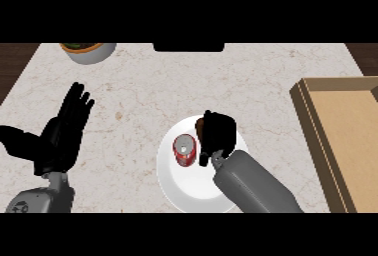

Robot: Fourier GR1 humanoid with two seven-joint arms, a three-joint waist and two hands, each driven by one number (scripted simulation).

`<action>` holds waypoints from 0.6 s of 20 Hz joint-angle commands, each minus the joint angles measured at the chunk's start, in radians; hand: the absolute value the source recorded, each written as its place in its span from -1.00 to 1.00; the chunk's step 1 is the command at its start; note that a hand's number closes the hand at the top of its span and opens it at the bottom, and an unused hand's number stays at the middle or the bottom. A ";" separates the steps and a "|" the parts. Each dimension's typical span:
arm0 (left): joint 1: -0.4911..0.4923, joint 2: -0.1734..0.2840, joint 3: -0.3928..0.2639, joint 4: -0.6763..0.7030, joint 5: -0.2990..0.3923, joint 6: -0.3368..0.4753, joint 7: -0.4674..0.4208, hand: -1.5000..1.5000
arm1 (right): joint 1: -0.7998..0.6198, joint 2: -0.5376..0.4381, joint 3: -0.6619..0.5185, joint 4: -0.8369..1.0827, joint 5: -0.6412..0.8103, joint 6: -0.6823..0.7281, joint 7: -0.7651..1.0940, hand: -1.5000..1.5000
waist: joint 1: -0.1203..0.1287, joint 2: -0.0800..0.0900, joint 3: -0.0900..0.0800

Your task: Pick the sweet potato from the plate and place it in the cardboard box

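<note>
Bare counter (273, 95) between plate (171, 185) and cardboard box (347, 145); can (184, 150) on plate.

I see a counter top (221, 85) of pale, veined, marble-like stone with a smooth matt finish. The plate (184, 192) looks like smooth white ceramic. The can (184, 150) on it shows shiny metal. The cardboard box (347, 145) is matt brown card. My forearms look like smooth grey plastic.

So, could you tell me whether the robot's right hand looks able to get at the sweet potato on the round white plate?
Probably yes: the black right hand is already over the white plate, curled where a brown bit of sweet potato shows; the red can stands beside it.
</note>
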 commanded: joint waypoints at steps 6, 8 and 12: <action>-0.015 -0.009 0.042 0.103 0.006 -0.031 -0.090 0.00 | 0.010 0.015 0.126 -0.078 -0.044 -0.035 -0.048 1.00 | 0.003 0.007 0.001; -0.026 0.027 0.043 -0.004 0.019 -0.030 0.034 0.00 | 0.078 0.015 0.135 -0.168 0.009 -0.028 -0.070 1.00 | -0.003 0.003 0.002; 0.021 -0.031 -0.005 0.020 -0.033 -0.002 -0.027 0.00 | 0.034 0.015 0.142 -0.204 0.096 -0.042 -0.071 1.00 | -0.004 0.003 0.001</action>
